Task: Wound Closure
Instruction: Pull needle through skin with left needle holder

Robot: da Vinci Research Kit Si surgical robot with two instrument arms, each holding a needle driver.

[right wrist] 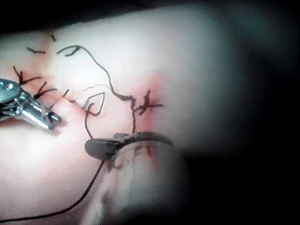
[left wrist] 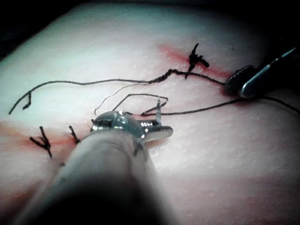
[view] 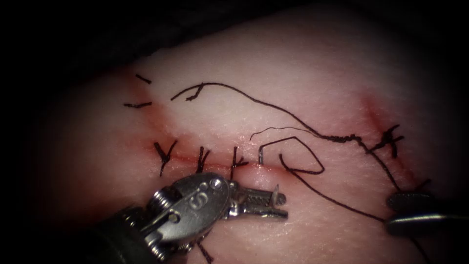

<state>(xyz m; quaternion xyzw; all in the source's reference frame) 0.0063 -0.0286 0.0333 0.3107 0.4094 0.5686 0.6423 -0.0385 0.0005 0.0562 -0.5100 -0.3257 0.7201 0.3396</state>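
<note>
Centrally, the pale pink slab of pork-belly tissue (view: 312, 73) carries a horizontal reddened cut (view: 215, 165), crossed by 3 dark tied stitches (view: 201, 159). A 4th knot (view: 388, 139) sits on a separate red streak toward the tissue's right edge, and 2 short cut ends of thread (view: 138, 104) lie near its upper left.

The thin curved steel needle (view: 261, 154) is in the tissue just right of the 3rd stitch. 1 short end stands up at the cut's far lip and another sliver shows on the near side, at the tip of the left arm's silver wristed tool (view: 278, 205). That tool's jaws stand slightly apart and hold nothing firmly; whether the upper one touches the needle cannot be told.

The long dark suture thread (view: 293, 112) loops loosely from the needle across the tissue and runs to the right arm's dark tool (view: 391, 210) at the right edge. Whether that tool grips the thread cannot be told.

Judged from this, a 4th stitch is in hand, with the needle bridging the cut. The next move would call for a square, secure grasp on an exposed needle end, following its curve so that the tissue does not tear.
</note>
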